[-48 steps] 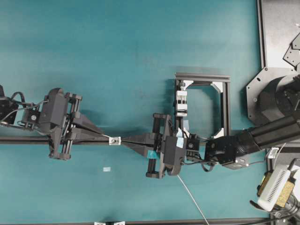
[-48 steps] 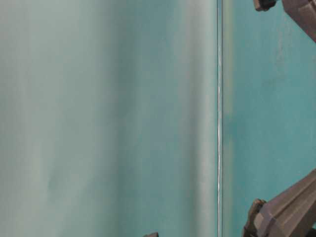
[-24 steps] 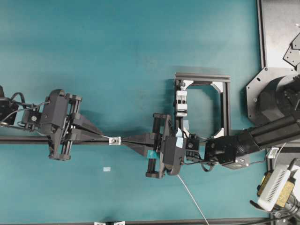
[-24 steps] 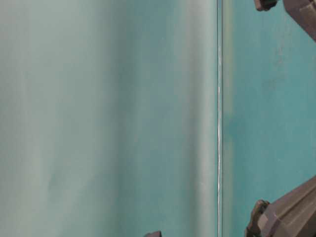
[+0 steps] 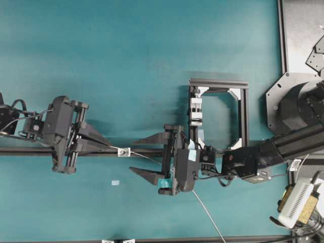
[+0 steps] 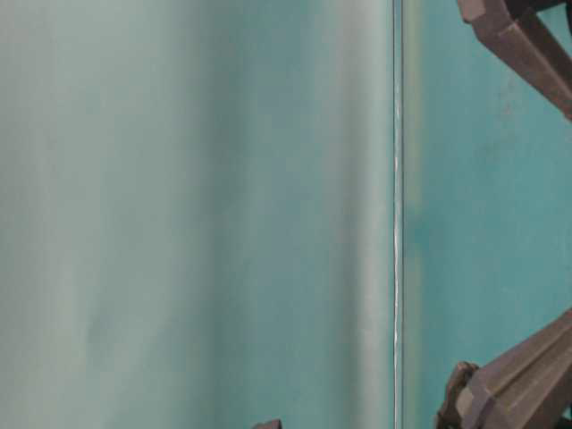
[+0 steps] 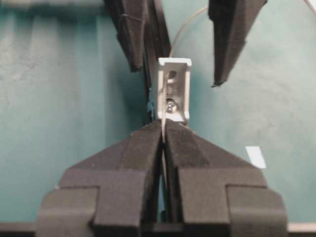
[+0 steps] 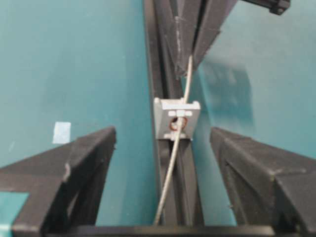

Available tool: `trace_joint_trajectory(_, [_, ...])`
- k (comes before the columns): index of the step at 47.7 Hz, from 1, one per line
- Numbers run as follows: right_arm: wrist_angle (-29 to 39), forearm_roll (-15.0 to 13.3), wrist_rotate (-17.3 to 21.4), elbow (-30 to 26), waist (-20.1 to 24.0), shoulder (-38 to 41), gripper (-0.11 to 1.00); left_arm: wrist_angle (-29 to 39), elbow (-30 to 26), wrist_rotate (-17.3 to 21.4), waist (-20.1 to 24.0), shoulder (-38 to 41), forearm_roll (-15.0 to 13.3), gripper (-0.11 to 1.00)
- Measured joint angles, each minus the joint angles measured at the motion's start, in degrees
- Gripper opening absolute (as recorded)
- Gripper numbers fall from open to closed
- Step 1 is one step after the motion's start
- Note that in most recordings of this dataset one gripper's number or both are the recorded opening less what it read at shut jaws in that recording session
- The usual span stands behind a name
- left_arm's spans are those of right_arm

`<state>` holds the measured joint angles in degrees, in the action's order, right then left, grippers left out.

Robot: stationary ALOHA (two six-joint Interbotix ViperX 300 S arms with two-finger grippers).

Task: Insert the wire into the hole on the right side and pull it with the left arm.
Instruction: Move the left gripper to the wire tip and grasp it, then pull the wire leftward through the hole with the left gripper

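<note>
The thin pale wire [image 5: 146, 157] runs through the hole [image 8: 177, 124] in the small white tab [image 5: 124, 151] on the black rail. Its long tail [image 5: 207, 215] trails off toward the lower right edge. My left gripper [image 5: 112, 147] sits just left of the tab, shut on the wire's end. In the left wrist view the wire [image 7: 162, 117] goes straight into the pinched tips of that gripper [image 7: 163, 129]. My right gripper [image 5: 132, 156], with blue tape patches, stands open just right of the tab. Its fingers [image 8: 84, 163] are wide on both sides of the wire [image 8: 173, 163] and do not touch it.
A black rail [image 5: 30, 151] runs across the teal table under both grippers. A black square frame [image 5: 218, 83] with a white clip block [image 5: 196, 110] stands behind the right wrist. A small pale tape scrap [image 5: 116, 183] lies on the table. Dark finger parts [image 6: 523, 380] show at table level.
My right gripper has opened wide and let go of the wire. The left gripper stays shut on the wire beside the tab, hardly moved.
</note>
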<state>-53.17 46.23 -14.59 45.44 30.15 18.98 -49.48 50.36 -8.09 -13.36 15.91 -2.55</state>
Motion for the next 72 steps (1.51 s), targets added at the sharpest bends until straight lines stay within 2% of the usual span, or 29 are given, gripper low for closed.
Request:
trace_joint_trajectory(29, [0.2,0.0,-0.4,1.3,0.4,-1.8,0.85,6.5,8.3,-0.2,-1.4,-10.5,0.0,-0.11])
trace_joint_trajectory(49, [0.3,0.0,-0.4,1.4,0.4,-1.9,0.85,17.1,15.0,-0.2,-1.7,-21.6,0.0,-0.11])
trace_joint_trajectory(57, [0.3,0.0,-0.4,1.4,0.4,-1.8,0.85,18.7,18.0,-0.9,-1.8,-26.2,-0.1,-0.11])
trace_joint_trajectory(64, [0.3,0.0,-0.4,1.4,0.4,-1.8,0.85,18.7,20.1,-1.3,-2.0,-27.6,-0.1,-0.11])
trace_joint_trajectory(72, [0.3,0.0,-0.4,1.4,0.4,-1.8,0.85,19.4,19.6,-2.5,-2.2,-27.1,0.0,-0.11])
